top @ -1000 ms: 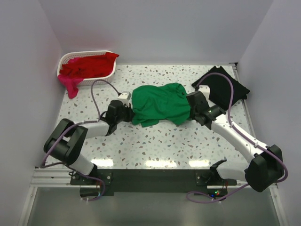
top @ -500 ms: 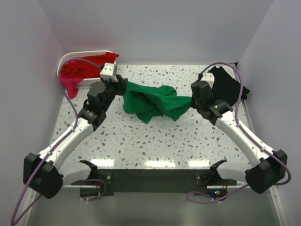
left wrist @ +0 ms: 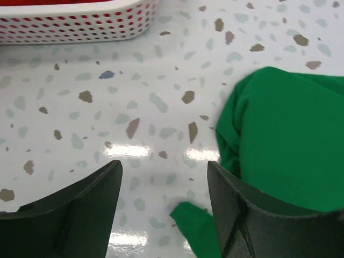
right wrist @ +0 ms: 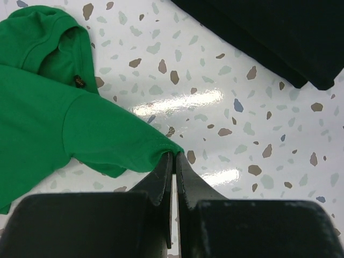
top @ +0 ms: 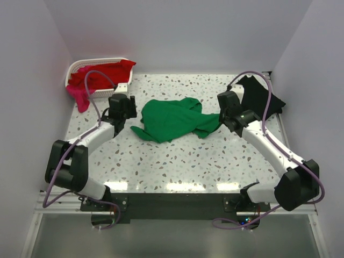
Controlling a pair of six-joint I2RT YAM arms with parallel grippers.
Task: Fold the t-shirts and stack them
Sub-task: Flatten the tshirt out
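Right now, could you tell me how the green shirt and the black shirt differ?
The green shirt lies crumpled mid-table; the black shirt lies flat and neat at the far right corner. The right end effector is shut on an edge of the green shirt; no end effector holds the black shirt. Both rest on the table, outside the basket.

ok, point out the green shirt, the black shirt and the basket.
green t-shirt (top: 172,119): top view, middle of the crumpled body.
black t-shirt (right wrist: 274,32): right wrist view, middle of the visible cloth.
basket (left wrist: 75,24): left wrist view, lattice side wall.
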